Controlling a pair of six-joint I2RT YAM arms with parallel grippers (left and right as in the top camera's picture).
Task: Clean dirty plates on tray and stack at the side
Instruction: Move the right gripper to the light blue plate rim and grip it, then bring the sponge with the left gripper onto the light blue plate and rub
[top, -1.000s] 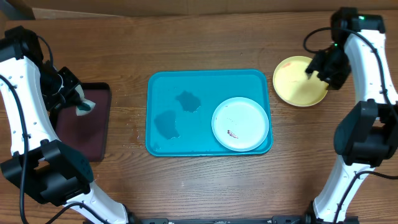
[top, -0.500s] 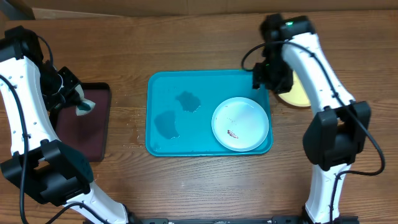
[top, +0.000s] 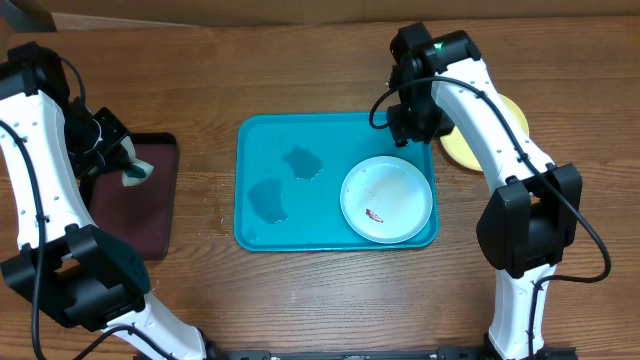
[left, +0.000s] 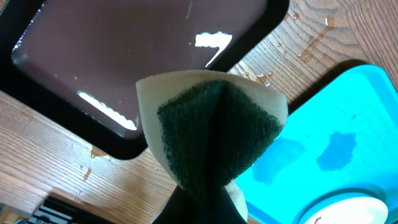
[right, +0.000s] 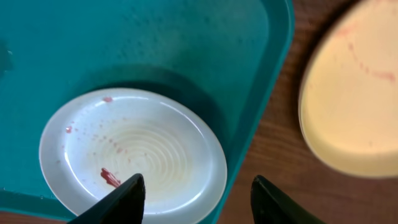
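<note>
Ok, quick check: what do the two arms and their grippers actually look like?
The left arm and right arm both have white shell segments joined by bulky black joints, with thin black cables looping alongside. A small green light glows near the right wrist. The right gripper's fingers are black and tapered.

No lettering, labels, brand marks or numbers legible in any view. Turquoise tray (top: 270, 135) and maroon tray (left: 93, 50) both plain-surfaced.
</note>
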